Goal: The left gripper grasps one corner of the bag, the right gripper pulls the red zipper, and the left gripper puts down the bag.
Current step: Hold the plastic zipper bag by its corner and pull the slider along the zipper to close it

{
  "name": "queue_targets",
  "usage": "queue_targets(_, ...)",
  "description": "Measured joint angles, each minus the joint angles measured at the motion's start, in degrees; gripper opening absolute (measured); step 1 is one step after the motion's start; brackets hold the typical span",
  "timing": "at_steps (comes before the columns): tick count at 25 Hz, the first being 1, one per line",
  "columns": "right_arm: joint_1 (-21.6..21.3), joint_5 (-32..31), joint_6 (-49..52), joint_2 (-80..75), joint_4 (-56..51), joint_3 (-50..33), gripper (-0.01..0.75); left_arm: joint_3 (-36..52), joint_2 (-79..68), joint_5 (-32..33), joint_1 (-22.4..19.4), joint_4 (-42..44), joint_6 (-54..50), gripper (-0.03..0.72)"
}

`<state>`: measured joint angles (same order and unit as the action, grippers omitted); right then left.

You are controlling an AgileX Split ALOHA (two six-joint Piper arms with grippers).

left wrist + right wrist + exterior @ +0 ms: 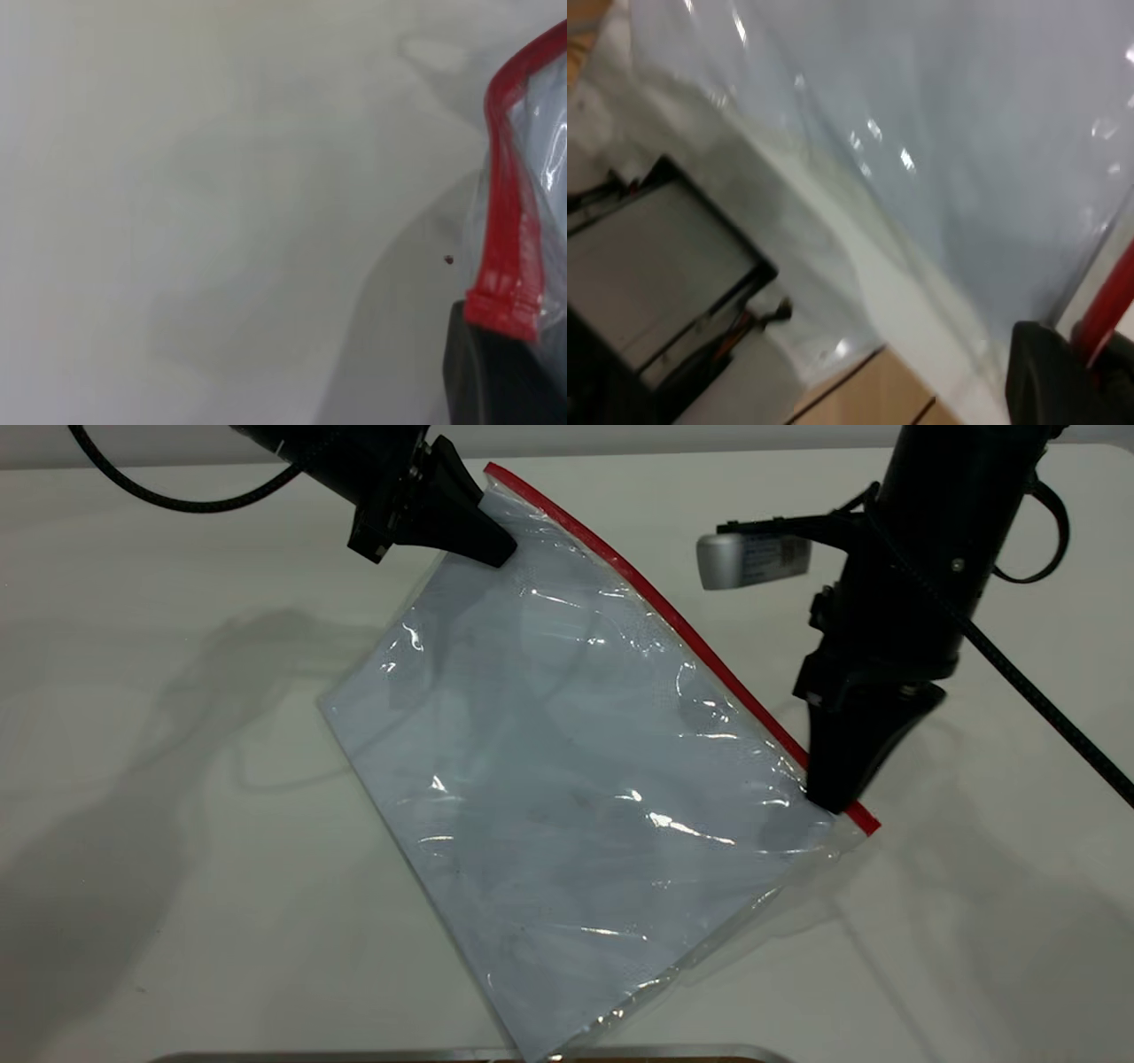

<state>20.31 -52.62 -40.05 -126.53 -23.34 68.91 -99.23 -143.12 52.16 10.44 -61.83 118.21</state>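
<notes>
Bag (pixel 567 779): lies tilted, mostly on the table (pixel 133 824), held at 2 ends of its red edge, lowest clear corner near the exterior view's bottom edge.
Left gripper (pixel 496 545): clamped on the corner (pixel 500 487) at the upper end of the zipper (pixel 673 615).
Right gripper (pixel 833 797): pinched narrow on the zipper close to its lower end; slider itself hidden.
Stage: pull looks nearly finished; lowering the bag not yet done.
Risk 1: glossy plastic could slip from the left fingers if the right keeps tugging.
Risk 2: releasing unevenly could let the bag crumple.
</notes>
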Motion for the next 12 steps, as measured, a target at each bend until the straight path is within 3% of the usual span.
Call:
queue_targets(8,0.0,-3.7,4.33,0.0,1.06,0.0,0.071,0.0,0.0,-0.5,0.0,0.17,0.17,0.053)
queue_targets(12,-0.04,-4.5,4.46,0.0,1.9,-0.04,0.127,0.0,0.0,-1.82,-0.22,0.64,0.34,0.057)
